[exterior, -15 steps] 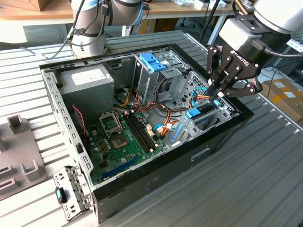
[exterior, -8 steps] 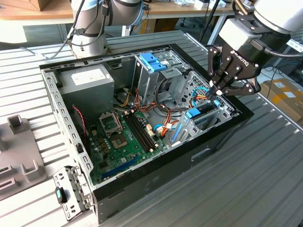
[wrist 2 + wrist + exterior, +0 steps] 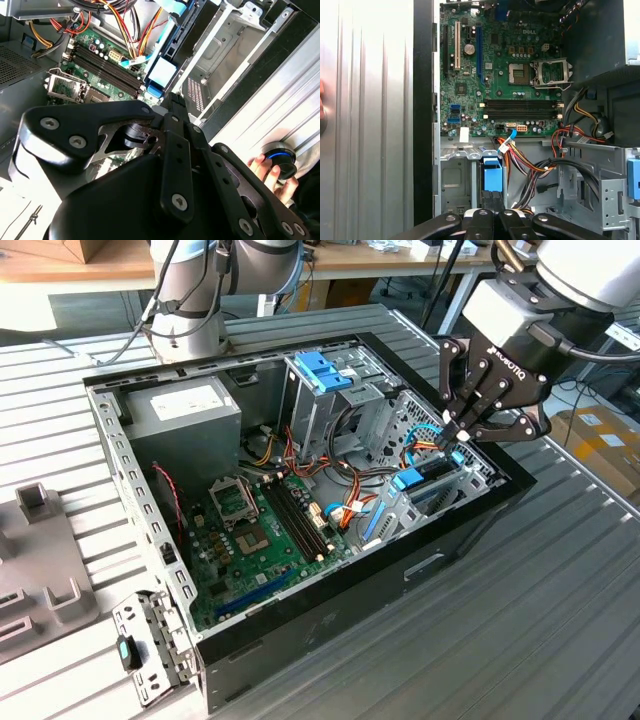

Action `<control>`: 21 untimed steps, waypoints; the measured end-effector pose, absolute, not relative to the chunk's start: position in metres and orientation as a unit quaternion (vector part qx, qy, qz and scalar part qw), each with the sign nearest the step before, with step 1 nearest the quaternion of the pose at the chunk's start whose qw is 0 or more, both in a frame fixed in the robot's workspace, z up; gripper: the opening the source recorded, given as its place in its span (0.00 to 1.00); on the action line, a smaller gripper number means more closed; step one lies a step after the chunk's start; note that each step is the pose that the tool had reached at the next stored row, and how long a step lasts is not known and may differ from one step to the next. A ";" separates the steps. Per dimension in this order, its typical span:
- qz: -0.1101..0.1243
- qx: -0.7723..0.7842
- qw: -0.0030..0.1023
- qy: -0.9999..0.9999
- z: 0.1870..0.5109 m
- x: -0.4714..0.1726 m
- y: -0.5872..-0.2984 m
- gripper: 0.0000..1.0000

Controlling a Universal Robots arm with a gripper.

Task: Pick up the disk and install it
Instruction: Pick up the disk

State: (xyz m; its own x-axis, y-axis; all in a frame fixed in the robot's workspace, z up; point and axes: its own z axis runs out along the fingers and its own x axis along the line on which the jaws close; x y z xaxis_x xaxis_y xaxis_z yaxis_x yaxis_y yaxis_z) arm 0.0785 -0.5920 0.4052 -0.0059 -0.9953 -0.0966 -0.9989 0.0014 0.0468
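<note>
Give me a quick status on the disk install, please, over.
Gripper shut, down at the drive bay. Disk standing in the bay just beneath it; contact unclear. Cables close beside, not across the slot.

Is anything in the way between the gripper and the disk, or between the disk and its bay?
Nothing visible. The gripper is right at the disk, which already sits edge-on in the bay; the cables lie beside it, not across.

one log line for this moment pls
step: install | gripper: shut, tips at disk | disk: in drive bay of open case
</note>
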 end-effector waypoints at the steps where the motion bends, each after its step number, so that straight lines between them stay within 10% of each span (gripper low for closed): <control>1: 0.051 -0.705 0.018 0.707 0.405 0.079 -0.592 0.11; 21: 0.049 -0.705 0.016 0.708 0.404 0.100 -0.592 0.11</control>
State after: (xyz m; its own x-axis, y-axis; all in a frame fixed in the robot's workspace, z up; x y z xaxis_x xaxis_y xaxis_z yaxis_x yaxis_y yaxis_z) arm 0.1000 -0.5920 0.4042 -0.0059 -0.9959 -0.0906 -0.9989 0.0016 0.0468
